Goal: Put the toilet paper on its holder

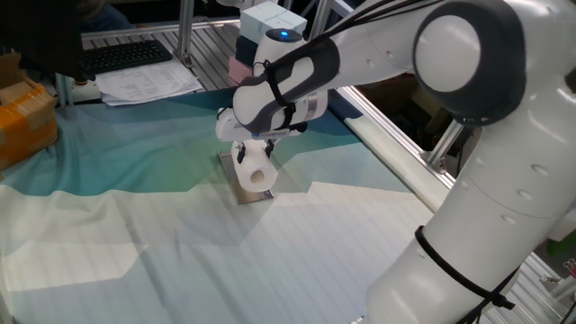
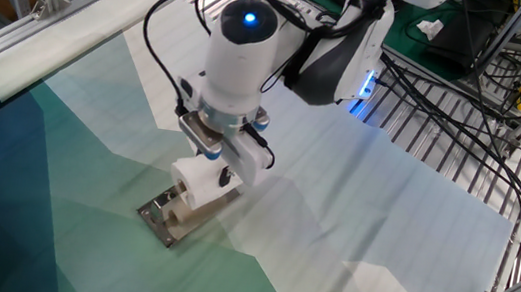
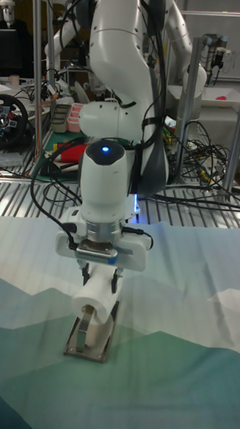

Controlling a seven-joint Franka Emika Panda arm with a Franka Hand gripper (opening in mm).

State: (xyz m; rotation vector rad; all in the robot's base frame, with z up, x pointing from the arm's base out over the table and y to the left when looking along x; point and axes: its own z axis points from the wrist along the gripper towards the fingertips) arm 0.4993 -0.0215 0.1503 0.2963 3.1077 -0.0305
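Meanwhile the fingers pinched the toilet paper just above the holder, needing sliding onto its bar.

One fixed view looks across the holder from the arm's side; the other looks down from opposite; tall view faces the arm front-on, closer; all share the holder.

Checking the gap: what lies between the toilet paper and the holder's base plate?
Nothing else: in the tall fixed view the toilet paper, in the pincer, sits just above the holder.
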